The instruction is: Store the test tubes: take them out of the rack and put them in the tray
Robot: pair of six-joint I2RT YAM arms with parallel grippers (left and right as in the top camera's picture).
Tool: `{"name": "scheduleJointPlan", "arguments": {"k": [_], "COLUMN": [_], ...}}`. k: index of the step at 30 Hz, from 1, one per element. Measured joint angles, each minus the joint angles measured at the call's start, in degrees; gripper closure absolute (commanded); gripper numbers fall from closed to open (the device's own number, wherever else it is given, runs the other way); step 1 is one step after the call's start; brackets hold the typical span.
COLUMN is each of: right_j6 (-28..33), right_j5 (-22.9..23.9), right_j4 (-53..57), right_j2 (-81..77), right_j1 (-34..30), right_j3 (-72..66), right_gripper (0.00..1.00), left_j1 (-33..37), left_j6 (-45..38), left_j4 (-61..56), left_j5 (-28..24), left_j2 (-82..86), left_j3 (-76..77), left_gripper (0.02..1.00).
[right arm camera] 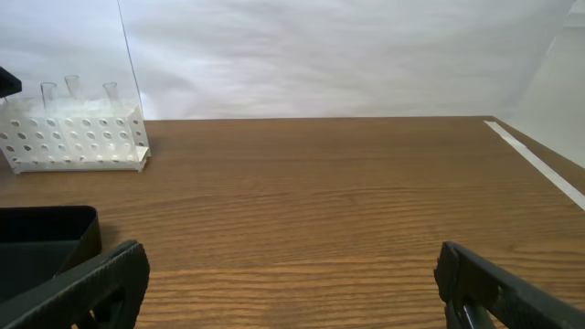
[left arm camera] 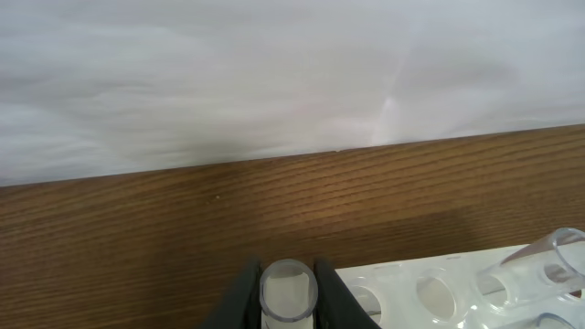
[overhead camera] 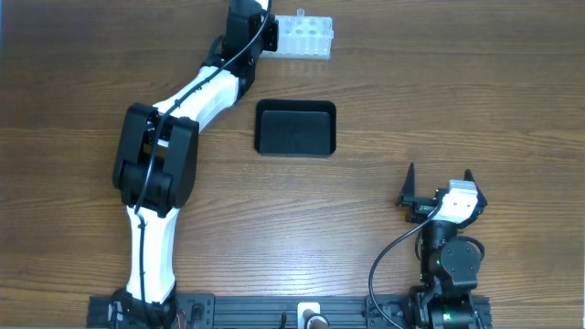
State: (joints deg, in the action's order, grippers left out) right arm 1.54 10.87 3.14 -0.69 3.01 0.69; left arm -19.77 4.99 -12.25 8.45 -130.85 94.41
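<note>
Clear plastic with a round open mouth, one test tube (left arm camera: 289,294) stands upright between the fingers (left arm camera: 245,297) of the left end effector (left arm camera: 288,279). The jaws are drawn narrow onto it, with a black finger touching each side of its rim. Just beside this tube is the corner of the white rack (left arm camera: 411,288), a pale block pierced by rows of round holes. Whether the tube's lower end sits in a hole is hidden. A second tube (left arm camera: 559,254) leans in a hole farther along the rack, and past it the brown wooden counter (left arm camera: 274,201) runs to a white backdrop (left arm camera: 274,73).

In the top view, the right end effector (overhead camera: 440,183) is close to its base with its jaws spread wide, holding nothing and touching nothing. Farther up the counter lies the black rectangular tray (overhead camera: 260,128), well apart from that end effector. Beyond the tray, at the far edge, is the rack with the left end effector at its left end.
</note>
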Motion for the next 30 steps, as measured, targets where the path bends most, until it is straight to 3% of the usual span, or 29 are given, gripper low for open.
{"name": "scheduleJointPlan", "arguments": {"k": [9,17,23,30], "right_j6": [0.0,0.0,0.0,0.0], "right_j5": [0.0,0.0,0.0,0.0], "right_j4": [0.0,0.0,0.0,0.0], "right_j2": [0.0,0.0,0.0,0.0], "right_j1": [0.0,0.0,0.0,0.0], "right_j3": [0.0,0.0,0.0,0.0], "right_gripper": [0.007,0.007,0.009,0.009], "left_j1": [0.0,-0.4,-2.0,-8.5], "left_j6": [0.0,-1.8,-0.9,8.3], "left_j4": [3.1,8.3,25.2,50.9], "left_j5": [0.0,0.0,0.2,1.4], "left_j2": [2.8,20.0,30.9,31.9], "left_j3": [0.0,0.1,1.9,1.1], "left_gripper": [0.976,0.978,0.976,0.976]}}
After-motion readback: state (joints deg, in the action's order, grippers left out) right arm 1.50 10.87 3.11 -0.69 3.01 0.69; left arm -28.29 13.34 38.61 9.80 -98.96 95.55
